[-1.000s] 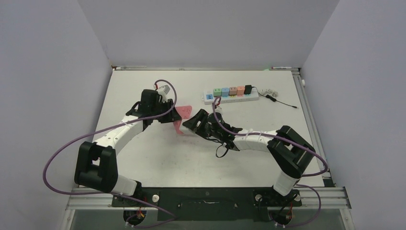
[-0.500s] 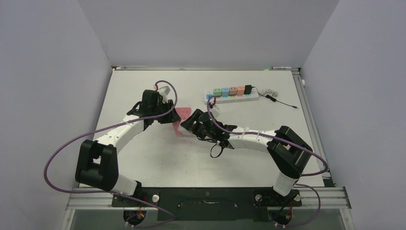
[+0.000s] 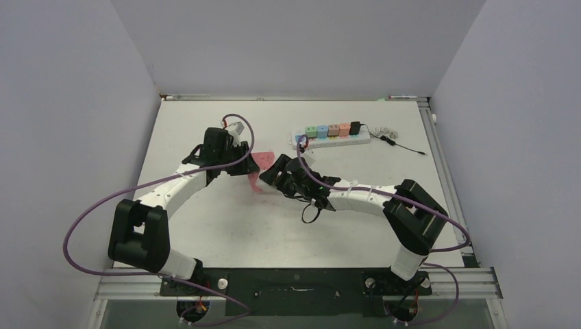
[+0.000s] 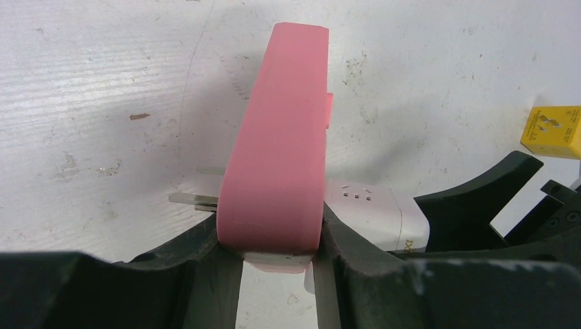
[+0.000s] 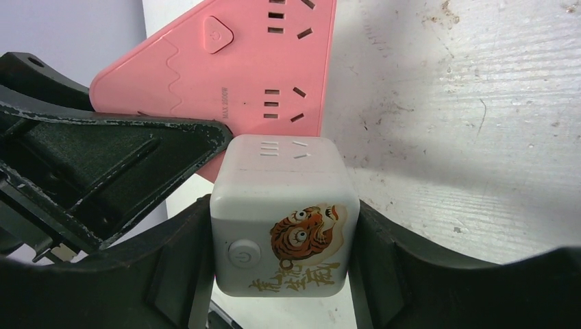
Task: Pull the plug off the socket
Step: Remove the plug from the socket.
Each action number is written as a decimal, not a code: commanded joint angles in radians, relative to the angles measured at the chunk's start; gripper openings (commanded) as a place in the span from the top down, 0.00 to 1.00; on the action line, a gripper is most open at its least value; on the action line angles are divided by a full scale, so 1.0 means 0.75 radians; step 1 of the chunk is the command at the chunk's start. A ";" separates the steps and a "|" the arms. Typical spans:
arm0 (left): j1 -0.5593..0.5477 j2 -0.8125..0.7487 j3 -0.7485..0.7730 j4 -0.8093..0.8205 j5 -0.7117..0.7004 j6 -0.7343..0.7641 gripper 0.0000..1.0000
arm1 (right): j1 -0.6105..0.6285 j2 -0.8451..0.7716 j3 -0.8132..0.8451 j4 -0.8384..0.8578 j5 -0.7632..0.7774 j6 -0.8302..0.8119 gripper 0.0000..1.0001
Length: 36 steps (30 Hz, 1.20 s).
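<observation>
Right gripper (image 5: pixel 284 240) pinches white cube plug (image 5: pixel 281 178). Left gripper (image 4: pixel 274 236) clamps pink socket (image 4: pixel 277 130) edge-on, mid table (image 4: pixel 103 82). Plug sits flush against socket face, apparently not yet out. Both grips set; pulling apart remains.

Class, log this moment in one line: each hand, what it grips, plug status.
left hand: shut on pink socket | right hand: shut on white cube plug | plug: against socket face
</observation>
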 commanded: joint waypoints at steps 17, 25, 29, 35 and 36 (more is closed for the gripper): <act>0.016 -0.014 0.039 0.041 0.160 0.027 1.00 | -0.143 -0.163 -0.256 0.388 -0.308 -0.197 0.95; -0.032 -0.055 0.017 0.020 0.005 0.041 1.00 | -0.142 -0.091 -0.099 0.072 -0.170 -0.109 0.95; -0.066 -0.053 0.018 0.008 -0.054 0.051 1.00 | -0.134 -0.056 -0.041 0.001 -0.120 -0.036 0.95; -0.121 -0.046 0.024 -0.005 -0.121 0.071 1.00 | -0.096 -0.011 0.088 -0.147 -0.012 -0.020 0.95; -0.128 -0.045 0.025 -0.006 -0.130 0.074 1.00 | -0.090 -0.005 0.108 -0.168 0.002 -0.020 0.95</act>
